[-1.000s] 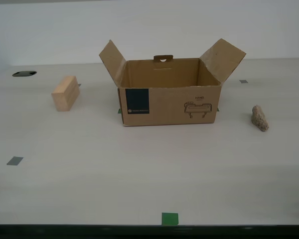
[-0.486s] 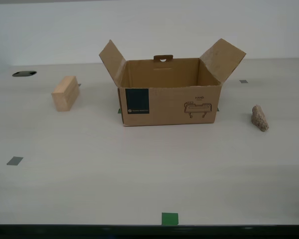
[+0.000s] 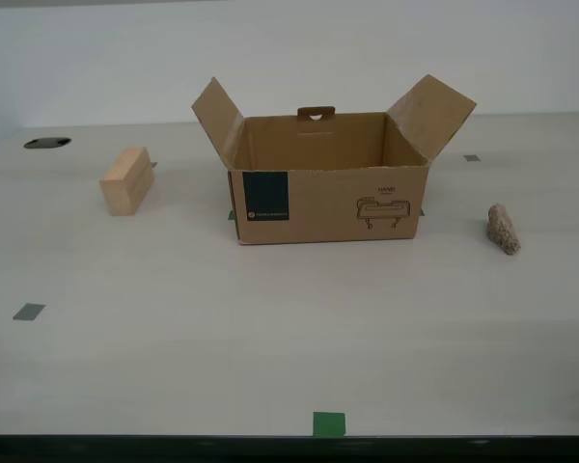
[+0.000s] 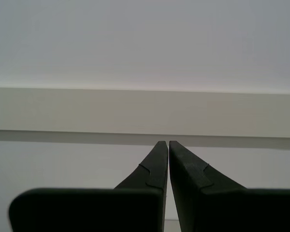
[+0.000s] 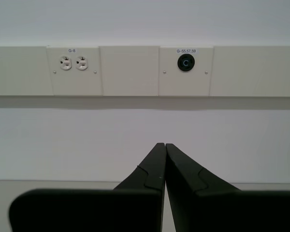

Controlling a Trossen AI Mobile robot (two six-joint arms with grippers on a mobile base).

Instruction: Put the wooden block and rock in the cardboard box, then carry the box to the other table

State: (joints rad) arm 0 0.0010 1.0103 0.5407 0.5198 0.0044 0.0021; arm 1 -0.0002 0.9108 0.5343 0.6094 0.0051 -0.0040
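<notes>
Cardboard box (image 3: 330, 178) sits mid-bench in the exterior view, top open, its two side flaps angled up and outward, the handle-slot tab standing at the far wall. You see its long side facing the camera, with the dark blue label patch (image 3: 265, 198) toward the exterior view's left and the black line drawing (image 3: 384, 210) toward the right; the long axis runs left to right.

Wooden block (image 3: 126, 180) lies on the bench (image 3: 289, 338) well apart from the box on the exterior view's left, its long axis running near to far with a slight slant, one end face turned toward you. The rock (image 3: 503, 229) rests on the exterior view's right, also clear of the box — its long axis runs mostly near to far, the near end swung a little rightward.

Neither arm shows in the exterior view. My first gripper (image 5: 164, 145) has its jaws pressed together with nothing between them, aimed at a wall panel with outlets (image 5: 73, 63). My second gripper (image 4: 165, 142) is likewise clenched on nothing, facing a plain wall — no task thing appears near either.
</notes>
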